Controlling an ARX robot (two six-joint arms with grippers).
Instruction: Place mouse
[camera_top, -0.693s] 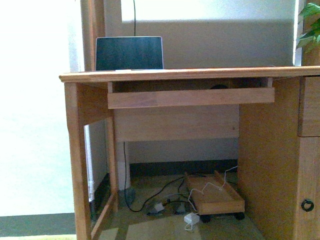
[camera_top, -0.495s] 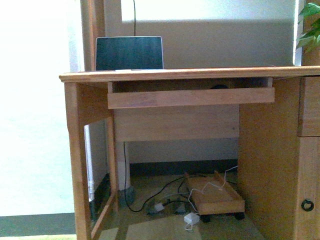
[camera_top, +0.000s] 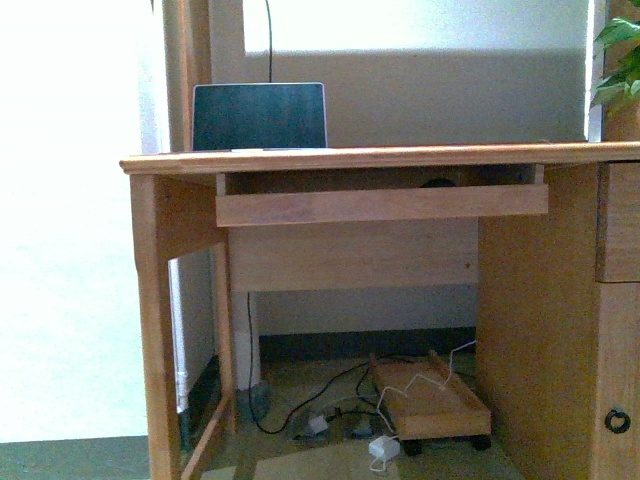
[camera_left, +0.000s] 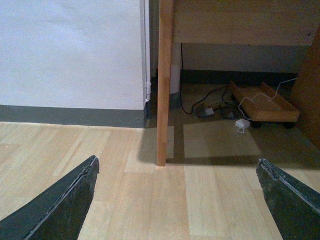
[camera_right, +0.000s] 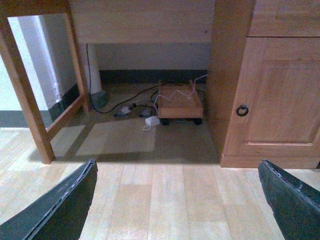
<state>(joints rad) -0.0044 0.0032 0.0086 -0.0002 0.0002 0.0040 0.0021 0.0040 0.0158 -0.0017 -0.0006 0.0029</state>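
The mouse (camera_top: 437, 183) shows only as a small dark domed top behind the front rail of the pull-out tray (camera_top: 380, 204) under the desk top (camera_top: 400, 156). It is hidden in both wrist views. Neither arm shows in the front view. My left gripper (camera_left: 175, 212) is open and empty, low over the wood floor in front of the desk's left leg (camera_left: 164, 85). My right gripper (camera_right: 175, 212) is open and empty over the floor in front of the desk's knee space.
A laptop (camera_top: 259, 116) stands open at the desk's back left. A cupboard door with a ring pull (camera_right: 242, 110) closes the desk's right side. A small wheeled wooden stand (camera_right: 180, 105), cables and a white adapter (camera_right: 152, 122) lie under the desk. A plant (camera_top: 620, 60) is at the far right.
In the front view the desk and laptop sit slightly lower in the picture than before. Nothing on the desk has moved, and no gripper has come into that view.
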